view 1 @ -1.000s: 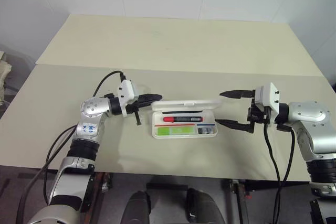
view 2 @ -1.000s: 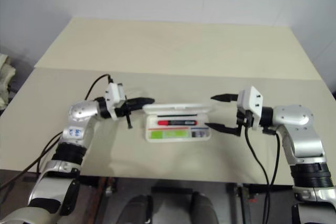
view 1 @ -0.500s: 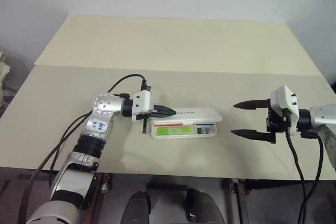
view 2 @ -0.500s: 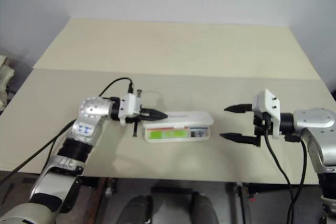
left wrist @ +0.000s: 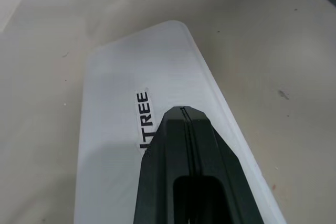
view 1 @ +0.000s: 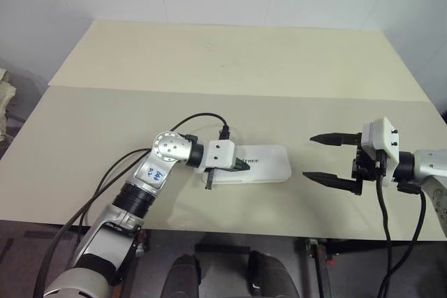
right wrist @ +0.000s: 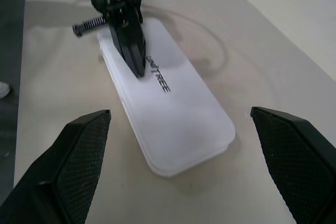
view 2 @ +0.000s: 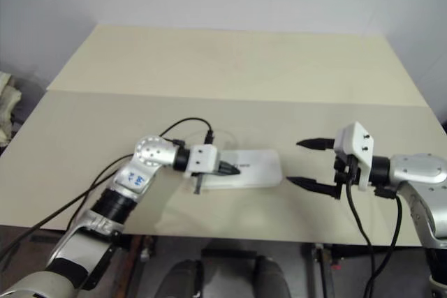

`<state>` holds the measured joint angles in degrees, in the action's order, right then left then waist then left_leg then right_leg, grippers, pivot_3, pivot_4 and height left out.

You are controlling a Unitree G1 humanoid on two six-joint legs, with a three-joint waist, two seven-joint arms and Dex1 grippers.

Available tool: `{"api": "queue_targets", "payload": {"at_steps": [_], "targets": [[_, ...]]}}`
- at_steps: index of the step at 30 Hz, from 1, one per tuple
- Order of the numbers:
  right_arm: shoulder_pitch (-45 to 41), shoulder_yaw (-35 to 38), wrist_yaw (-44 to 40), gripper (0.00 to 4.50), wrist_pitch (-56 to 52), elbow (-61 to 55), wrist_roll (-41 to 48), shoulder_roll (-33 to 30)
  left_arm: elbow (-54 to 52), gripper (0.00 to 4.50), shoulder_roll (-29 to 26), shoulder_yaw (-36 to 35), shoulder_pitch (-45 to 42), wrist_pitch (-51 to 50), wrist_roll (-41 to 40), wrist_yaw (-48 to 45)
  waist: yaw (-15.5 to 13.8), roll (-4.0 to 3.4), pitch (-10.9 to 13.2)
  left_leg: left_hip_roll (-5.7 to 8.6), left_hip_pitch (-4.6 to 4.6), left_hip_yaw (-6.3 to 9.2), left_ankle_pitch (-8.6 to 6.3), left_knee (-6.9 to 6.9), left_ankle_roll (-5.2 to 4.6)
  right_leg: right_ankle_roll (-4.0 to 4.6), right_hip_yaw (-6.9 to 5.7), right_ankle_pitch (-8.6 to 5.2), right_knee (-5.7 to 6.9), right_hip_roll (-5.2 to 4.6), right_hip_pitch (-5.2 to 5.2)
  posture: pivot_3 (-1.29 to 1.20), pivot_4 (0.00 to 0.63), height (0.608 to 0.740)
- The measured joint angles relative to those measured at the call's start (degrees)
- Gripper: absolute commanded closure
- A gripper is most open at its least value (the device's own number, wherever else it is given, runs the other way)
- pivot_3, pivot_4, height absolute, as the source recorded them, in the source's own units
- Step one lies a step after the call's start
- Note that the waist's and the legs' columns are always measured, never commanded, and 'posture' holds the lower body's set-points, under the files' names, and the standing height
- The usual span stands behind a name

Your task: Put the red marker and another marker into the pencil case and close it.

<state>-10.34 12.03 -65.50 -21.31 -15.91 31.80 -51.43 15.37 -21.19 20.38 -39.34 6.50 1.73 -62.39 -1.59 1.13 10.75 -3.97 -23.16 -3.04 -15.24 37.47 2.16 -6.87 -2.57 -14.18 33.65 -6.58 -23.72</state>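
The white pencil case [view 1: 269,165] lies flat near the table's front edge with its lid down, dark lettering on top [left wrist: 143,114]. The red marker and the other marker are hidden, with the lid down over the case. My left gripper [view 1: 244,165] is shut, its tip resting on the left part of the lid beside the lettering, as the right wrist view confirms [right wrist: 137,66]. My right gripper [view 1: 309,156] hangs open a short way right of the case, touching nothing, its fingers [right wrist: 79,150] spread wide and pointing toward the case's end.
The beige table [view 1: 230,68] stretches far behind the case, with a seam running across its middle. A black cable [view 1: 199,118] loops from my left wrist over the table just behind the case. The table's front edge lies close below both grippers.
The case's lid went from standing open to lying flat and closed. My left gripper swept right and down onto the lid. The right gripper drew back to the right.
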Motion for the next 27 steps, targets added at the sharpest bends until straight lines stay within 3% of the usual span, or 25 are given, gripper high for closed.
{"api": "queue_targets", "payload": {"at_steps": [8, 12, 17, 20, 27], "targets": [[-0.2, -0.5, 2.0, 0.0, -0.3, -1.3, 0.9, 1.2, -3.5, 4.49, 0.5, -0.4, 1.8, -5.4, -1.2, 1.6, 0.1, 0.0, 0.0, 0.0, 0.0, 0.02, -0.01, 0.08, -0.02, 0.0, 0.0, 0.0, 0.02, 0.0, 0.03, 0.0, 0.15, 0.74], [-2.3, -2.3, 2.0, 0.0, 0.1, -0.3, 0.8, 3.0, -6.3, 4.49, 1.2, -5.9, 2.5, -9.4, -7.8, 2.3, 0.2, 0.0, 0.0, 0.0, -0.02, 0.04, -0.01, 0.07, -0.02, 0.0, 0.0, 0.0, 0.04, 0.01, 0.01, 0.0, 0.15, 0.74], [-4.9, -4.9, 1.4, 0.0, 0.3, 1.6, 0.1, 4.7, -13.7, 4.49, -2.1, -13.7, 6.9, -9.4, -18.0, -1.0, 0.6, -0.01, 0.0, -0.01, 0.07, 0.03, 0.0, -0.05, -0.01, 0.02, 0.0, -0.01, 0.12, 0.01, 0.01, 0.0, 0.15, 0.74], [-6.9, -5.8, 0.7, 0.0, 1.4, 3.2, -0.4, 5.7, -15.3, 3.62, -5.1, -16.9, 10.8, -9.7, -20.2, -1.4, 0.4, -0.01, 0.0, -0.01, 0.07, 0.03, 0.0, 0.0, -0.01, 0.02, 0.0, -0.01, 0.11, 0.01, 0.01, 0.0, 0.15, 0.74], [-8.9, -6.8, -0.6, 0.0, 6.2, 7.4, -2.1, 7.8, -18.8, 1.09, -11.0, -24.2, 18.2, -11.9, -25.1, -1.3, 0.1, 0.0, 0.0, 0.0, 0.04, 0.03, 0.0, -0.01, -0.01, 0.02, 0.0, -0.01, 0.08, 0.0, 0.01, 0.0, 0.15, 0.74]]}}
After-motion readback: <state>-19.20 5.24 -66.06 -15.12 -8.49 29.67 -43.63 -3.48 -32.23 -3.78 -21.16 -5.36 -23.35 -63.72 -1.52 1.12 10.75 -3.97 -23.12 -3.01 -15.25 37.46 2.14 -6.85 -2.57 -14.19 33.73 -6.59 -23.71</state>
